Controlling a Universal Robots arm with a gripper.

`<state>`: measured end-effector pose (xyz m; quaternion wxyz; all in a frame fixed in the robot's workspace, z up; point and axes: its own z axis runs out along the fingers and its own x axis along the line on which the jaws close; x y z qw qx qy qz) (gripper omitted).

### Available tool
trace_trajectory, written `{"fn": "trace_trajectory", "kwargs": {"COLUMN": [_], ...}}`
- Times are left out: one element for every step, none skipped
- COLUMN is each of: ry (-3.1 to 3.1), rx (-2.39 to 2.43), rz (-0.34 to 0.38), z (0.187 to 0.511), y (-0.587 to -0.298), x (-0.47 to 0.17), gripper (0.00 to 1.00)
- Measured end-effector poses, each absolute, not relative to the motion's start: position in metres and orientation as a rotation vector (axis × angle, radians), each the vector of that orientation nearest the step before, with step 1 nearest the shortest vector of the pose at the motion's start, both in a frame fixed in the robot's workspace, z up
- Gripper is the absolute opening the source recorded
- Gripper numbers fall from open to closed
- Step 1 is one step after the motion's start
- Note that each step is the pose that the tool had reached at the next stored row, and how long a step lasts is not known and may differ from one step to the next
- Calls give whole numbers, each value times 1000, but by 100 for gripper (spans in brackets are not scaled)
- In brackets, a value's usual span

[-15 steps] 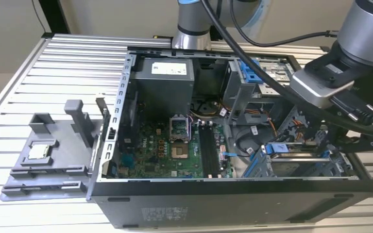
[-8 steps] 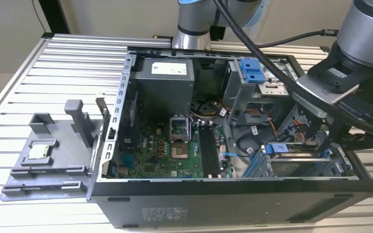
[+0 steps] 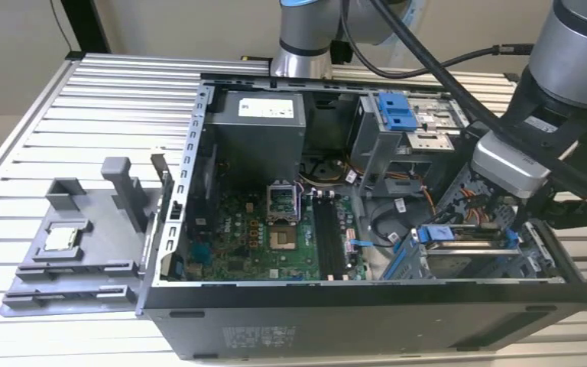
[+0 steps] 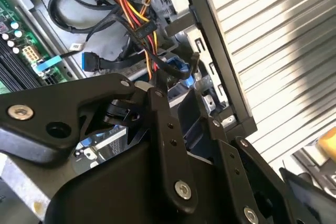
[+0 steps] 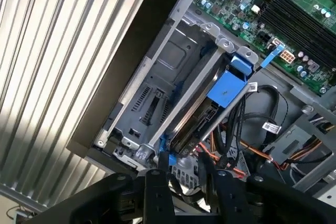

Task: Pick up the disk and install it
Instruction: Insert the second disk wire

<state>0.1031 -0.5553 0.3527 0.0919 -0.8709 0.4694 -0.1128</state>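
Seating the disk (image 5: pixel 195 115) in the computer case (image 3: pixel 375 310) looks to be the step in hand, and by my reading it is far along: the disk stands on edge between the rails of the drive bay (image 5: pixel 152 103) inside the case, in the case's near corner on the exterior view's right, its blue tab (image 5: pixel 227 88) pointing toward the middle of the case. The end effector (image 5: pixel 184 169) sits at the disk's other end, close by the case's side wall; it is open, not clamped on the disk. Just beside the disk, deeper into the case, runs a bundle of black and orange cables (image 5: pixel 231 148), and past those lies the green circuit board (image 3: pixel 253 229) on the case's floor. The case itself rests open on a slatted tabletop (image 3: pixel 110 92), and outside the case, on the exterior view's left, a grey tray (image 3: pixel 95 214) carries a small square chip (image 3: pixel 62 238). I judge that any move from here calls for travel straight along the bay's rails, without twist, keeping clear of the cables and the case wall.
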Motion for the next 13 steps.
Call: {"fn": "trace_trajectory", "kwargs": {"ry": [1392,1391,1391,1391,1391,1391,1391,1391,1391,1390,1388,1387,1386], "rx": [-2588,-2588,-2588,-2587,-2587,-2587,-2587,-2587,-2587,-2588,-2589,-2589,-2590], "rz": [-335,-335,-335,-336,-336,-336,-336,-336,-336,-336,-335,-335,-335], "z": [353,353,353,353,353,353,353,353,353,353,353,353,353], "y": [-555,-555,-555,-555,-555,-555,-555,-555,-555,-555,-555,-555,-555], "x": [103,103,103,103,103,103,103,103,103,103,103,103,103], "gripper": [100,100,100,100,100,100,100,100,100,100,100,100,100]}}
